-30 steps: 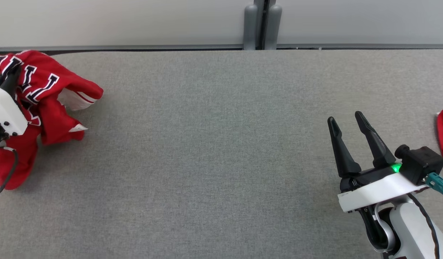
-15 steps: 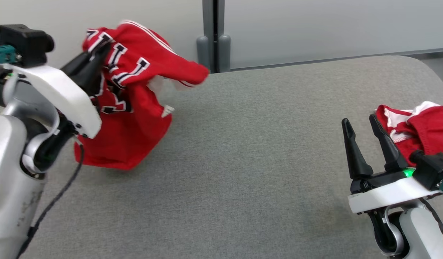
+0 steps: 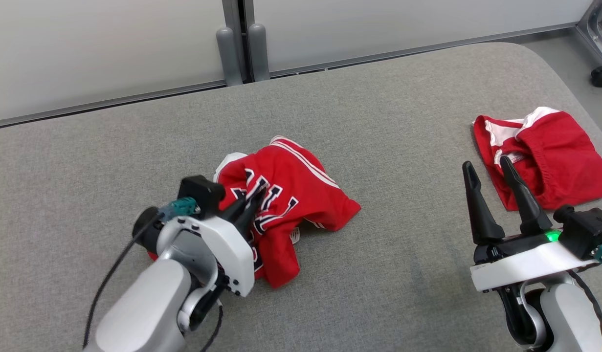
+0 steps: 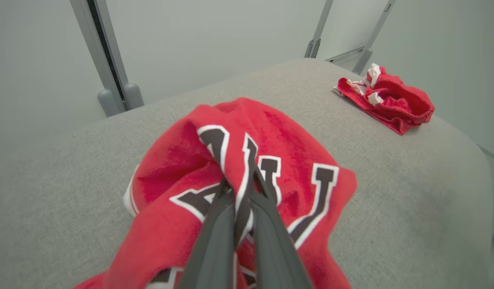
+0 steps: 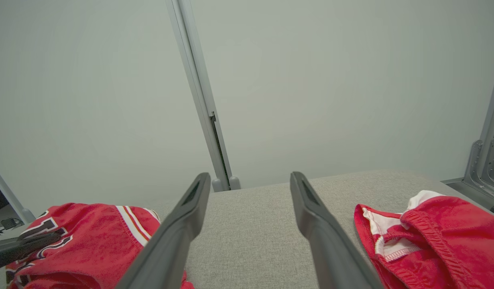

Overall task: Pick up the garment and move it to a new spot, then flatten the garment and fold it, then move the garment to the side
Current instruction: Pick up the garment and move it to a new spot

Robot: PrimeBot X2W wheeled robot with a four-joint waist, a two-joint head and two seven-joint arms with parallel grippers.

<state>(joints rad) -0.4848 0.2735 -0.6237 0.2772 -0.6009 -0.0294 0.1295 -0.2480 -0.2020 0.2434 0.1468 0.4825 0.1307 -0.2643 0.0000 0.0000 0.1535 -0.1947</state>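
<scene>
Grey fabric covers the tabletop (image 3: pixel 403 122). Nearest the robot, at the near left of the head view, the white left arm (image 3: pixel 203 254) reaches in. Its left fingers (image 3: pixel 242 211) are pressed together on a fold of the red garment (image 3: pixel 305 195). The left wrist view shows that grip far more closely than the head view does. There the two dark fingers pinch a ridge of cloth right at the black-and-white lettering, and the fabric bunches up around them and drapes down on both sides. At the near right, the right fingers (image 3: pixel 478 205) stand spread wide apart, holding and touching nothing. The right wrist view shows bare tabletop between them.

The garment lies crumpled near the middle of the tabletop, somewhat to the left, with its lower folds resting on the surface. The head view shows white stripes along its far edge and a small white tag at its near edge, which the left wrist view misses.

Farther back and well apart to the right, a second red garment (image 3: pixel 550 156) with white trim lies in a heap close to the tabletop's rounded right corner, just beyond the right fingers. Its gathered elastic waistband reads most plainly in the right wrist view.

Beyond the far edge stand pale wall panels (image 3: pixel 110 49) joined by a grey post (image 3: pixel 237 44). The right wrist view adds grey metal brackets (image 5: pixel 483 164) at the far right.
</scene>
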